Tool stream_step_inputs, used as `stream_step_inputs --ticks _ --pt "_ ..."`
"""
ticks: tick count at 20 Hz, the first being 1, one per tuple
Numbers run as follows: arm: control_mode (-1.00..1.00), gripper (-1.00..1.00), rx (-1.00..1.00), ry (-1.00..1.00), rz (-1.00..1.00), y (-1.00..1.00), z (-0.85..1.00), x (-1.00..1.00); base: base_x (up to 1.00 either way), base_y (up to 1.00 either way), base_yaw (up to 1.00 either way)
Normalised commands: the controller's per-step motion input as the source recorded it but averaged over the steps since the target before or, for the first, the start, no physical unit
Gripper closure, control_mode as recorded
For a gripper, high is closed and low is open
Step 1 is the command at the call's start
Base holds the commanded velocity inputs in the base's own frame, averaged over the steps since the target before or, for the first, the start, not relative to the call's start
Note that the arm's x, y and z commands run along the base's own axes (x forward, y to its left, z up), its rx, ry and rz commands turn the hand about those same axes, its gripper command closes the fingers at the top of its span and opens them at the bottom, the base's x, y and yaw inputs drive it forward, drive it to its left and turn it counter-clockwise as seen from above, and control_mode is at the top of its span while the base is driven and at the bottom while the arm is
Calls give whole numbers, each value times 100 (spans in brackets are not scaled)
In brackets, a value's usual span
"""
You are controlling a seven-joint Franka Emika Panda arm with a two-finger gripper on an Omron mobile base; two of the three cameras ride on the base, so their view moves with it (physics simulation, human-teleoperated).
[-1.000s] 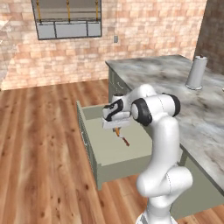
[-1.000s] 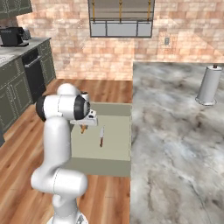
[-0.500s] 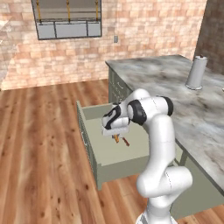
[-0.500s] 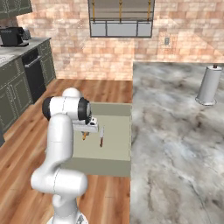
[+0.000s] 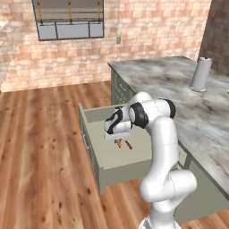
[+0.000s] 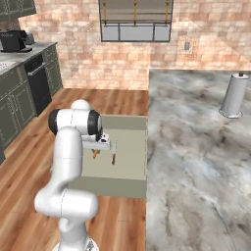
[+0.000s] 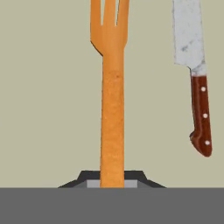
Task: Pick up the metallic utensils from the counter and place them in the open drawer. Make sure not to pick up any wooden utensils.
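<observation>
You have the orange fork (image 7: 112, 109) hanging low over the pale floor of the open drawer (image 5: 91, 147), its handle running down between the fingertips of the gripper (image 7: 112, 177), which looks clamped on the handle's end, though the tips themselves are nearly hidden at the bottom of the hand view. Just beside it, apart from it and roughly parallel, the knife (image 7: 194, 74) already lies flat on the drawer floor, silvery blade away from the hand, reddish-brown handle toward it. Compared with a second ago, the hand has come down and inward: in the earlier base views it sat higher over the drawer, and now the gripper (image 5: 119, 134) hovers just above the floor with the fork (image 6: 94, 154) beneath it. That reads as the placing step almost finished; you likely only need to let go and lift clear. Beyond the drawer, the counter (image 6: 196, 142) holds a paper towel roll (image 6: 234, 95) at its far end, well apart from the work.
</observation>
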Motion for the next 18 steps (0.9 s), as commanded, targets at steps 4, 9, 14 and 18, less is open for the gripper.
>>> stream_step_inputs --ticks 4,9,14,18 --pt "-100 100 0 0 0 0 -2 0 0 0 0" --pt "-100 100 0 0 0 0 -17 1 0 0 0" --pt "-100 100 0 0 0 0 -15 2 0 0 0" --pt "-100 -100 0 0 0 0 -2 0 0 0 0"
